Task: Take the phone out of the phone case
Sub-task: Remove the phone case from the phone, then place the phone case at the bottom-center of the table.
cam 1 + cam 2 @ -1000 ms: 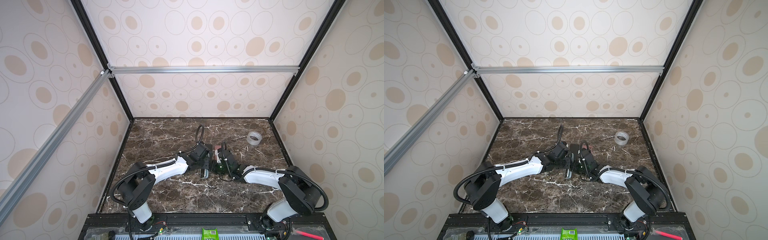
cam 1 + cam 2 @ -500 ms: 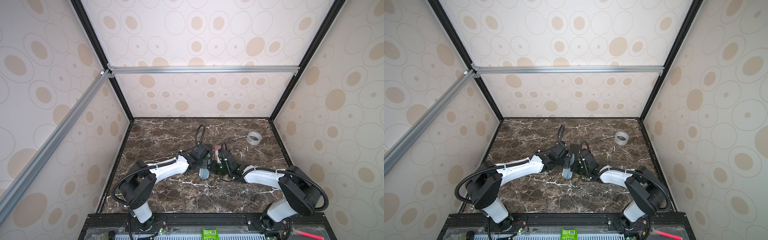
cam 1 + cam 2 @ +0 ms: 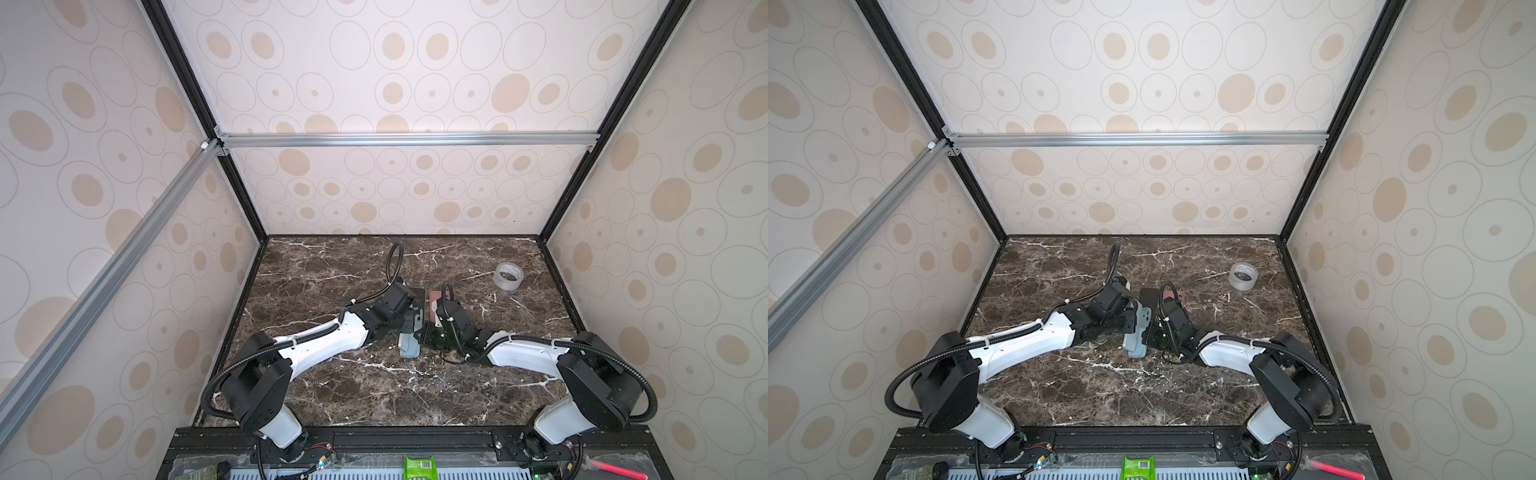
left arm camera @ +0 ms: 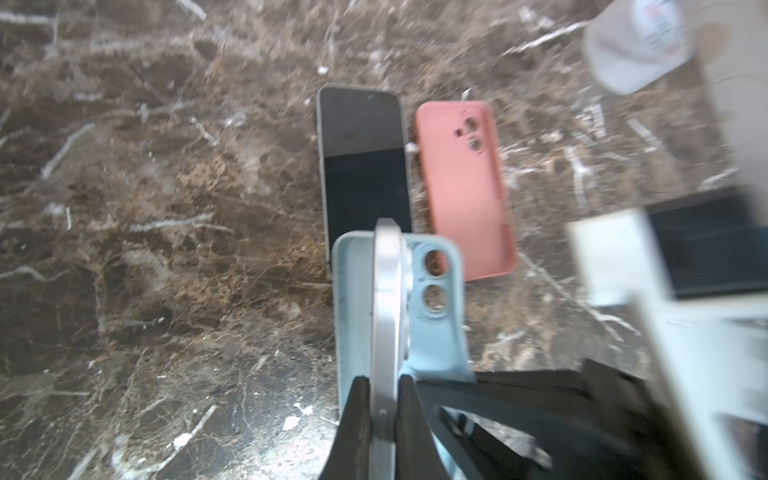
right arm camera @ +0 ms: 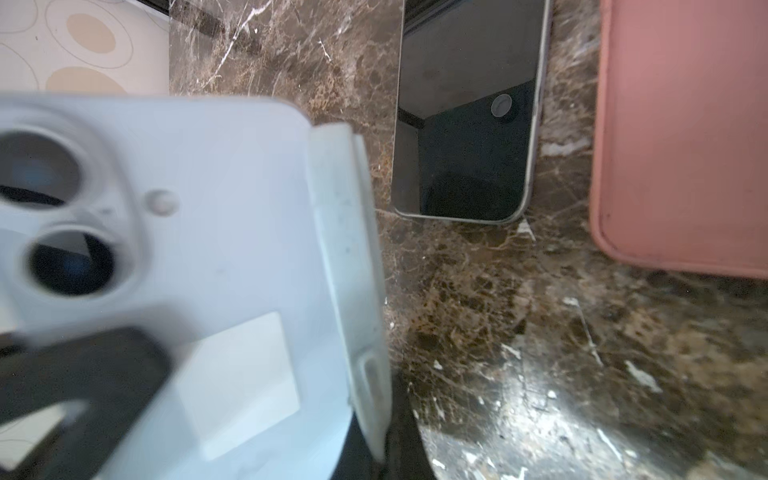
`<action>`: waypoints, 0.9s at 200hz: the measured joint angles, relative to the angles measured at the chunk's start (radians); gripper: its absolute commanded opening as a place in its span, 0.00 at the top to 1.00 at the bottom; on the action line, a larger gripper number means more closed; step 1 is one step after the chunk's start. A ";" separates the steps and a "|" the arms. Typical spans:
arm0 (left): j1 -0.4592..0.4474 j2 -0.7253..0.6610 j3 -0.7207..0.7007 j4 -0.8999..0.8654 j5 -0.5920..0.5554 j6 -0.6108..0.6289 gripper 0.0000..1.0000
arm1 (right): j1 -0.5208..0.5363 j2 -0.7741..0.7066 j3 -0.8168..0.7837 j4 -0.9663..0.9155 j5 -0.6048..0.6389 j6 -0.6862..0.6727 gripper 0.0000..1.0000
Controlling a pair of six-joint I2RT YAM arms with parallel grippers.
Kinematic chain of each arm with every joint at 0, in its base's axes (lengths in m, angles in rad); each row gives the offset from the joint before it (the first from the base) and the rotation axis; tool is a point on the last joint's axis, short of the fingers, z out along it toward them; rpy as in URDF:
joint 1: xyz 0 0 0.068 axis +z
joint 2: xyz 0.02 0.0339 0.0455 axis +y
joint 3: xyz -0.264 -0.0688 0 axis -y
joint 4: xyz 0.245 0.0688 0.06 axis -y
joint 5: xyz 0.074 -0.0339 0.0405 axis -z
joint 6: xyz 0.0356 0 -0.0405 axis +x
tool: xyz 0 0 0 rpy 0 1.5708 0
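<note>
Desk (image 3: pixel 374 390) centre crowded: left arm (image 3: pixel 328 343) and right arm (image 3: pixel 519 353) meet there, blue case (image 3: pixel 409 349) held between their tips. Just behind, dark phone (image 4: pixel 361 166) and pink case (image 4: pixel 461 187) lie flat side by side, narrow gap between. Left arm's cable loop (image 3: pixel 391 270) arches over back middle. Tape roll (image 3: pixel 508 276) stands alone near far right corner. Open marble: wide front strip between arm bases, far left area, patch from pink case across to tape roll. Walls (image 3: pixel 395 195) close three sides.

cream walls (image 3: pixel 415 62) printed with beige ovals close in three sides, joined by black posts (image 3: pixel 239 183) and a silver rail (image 3: pixel 395 139). the desk (image 3: pixel 332 399) is dark brown marble veined white, glossy under soft light.
</note>
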 measured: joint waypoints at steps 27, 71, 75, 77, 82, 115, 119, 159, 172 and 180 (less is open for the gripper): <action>0.005 -0.043 0.000 0.012 0.023 0.014 1.00 | 0.000 0.007 0.000 0.001 -0.005 -0.001 1.00; 0.025 -0.052 0.000 -0.057 -0.018 0.043 1.00 | -0.023 0.014 -0.002 0.006 -0.082 0.007 1.00; 0.027 -0.052 0.000 -0.067 -0.027 0.047 1.00 | -0.024 0.014 -0.005 0.008 -0.095 0.010 1.00; 0.029 -0.053 0.000 -0.073 -0.032 0.048 1.00 | -0.026 0.013 -0.006 0.008 -0.099 0.011 1.00; 0.032 -0.054 0.001 -0.086 -0.043 0.052 1.00 | -0.029 0.011 -0.010 0.007 -0.112 0.013 1.00; 0.047 -0.054 0.028 -0.193 -0.130 0.078 1.00 | -0.037 -0.042 -0.076 -0.028 -0.161 0.022 1.00; 0.048 -0.054 0.032 -0.202 -0.140 0.080 1.00 | -0.039 -0.055 -0.088 -0.037 -0.163 0.022 1.00; 0.050 -0.054 0.060 -0.248 -0.187 0.089 1.00 | -0.107 -0.220 -0.190 -0.158 -0.180 0.016 1.00; 0.051 -0.054 0.064 -0.256 -0.191 0.089 1.00 | -0.138 -0.278 -0.200 -0.227 -0.183 -0.004 1.00; 0.051 -0.053 0.066 -0.262 -0.192 0.089 1.00 | -0.159 -0.308 -0.201 -0.266 -0.190 -0.021 1.00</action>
